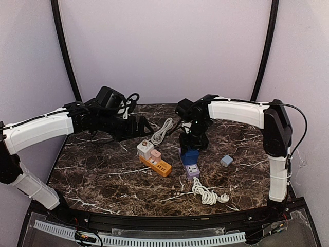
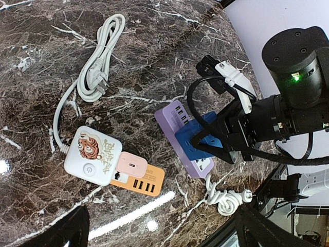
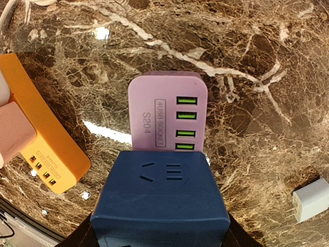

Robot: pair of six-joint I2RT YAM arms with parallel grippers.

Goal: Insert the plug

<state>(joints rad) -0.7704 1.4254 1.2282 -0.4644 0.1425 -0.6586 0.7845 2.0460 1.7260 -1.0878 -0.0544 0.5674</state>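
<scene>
Marble tabletop (image 1: 103,175) carries two power strips side by side near the middle. The right gripper (image 1: 191,149) is pinching the blue plug adapter (image 3: 159,190), its socket face turned up toward the wrist camera. The adapter sits over the middle of the purple power strip (image 3: 167,108), just short of the strip's four green USB ports. I cannot tell whether its pins are seated. The left gripper (image 1: 144,126) hangs above the rear left of the table with its fingers spread wide and nothing between them. Just left of the purple strip lies the orange power strip (image 1: 160,166), with a white adapter (image 1: 145,149) and a pink adapter (image 1: 156,155) on it. A coiled white cable (image 1: 162,130) lies behind, and a small grey-blue charger (image 1: 226,160) lies to the right.
</scene>
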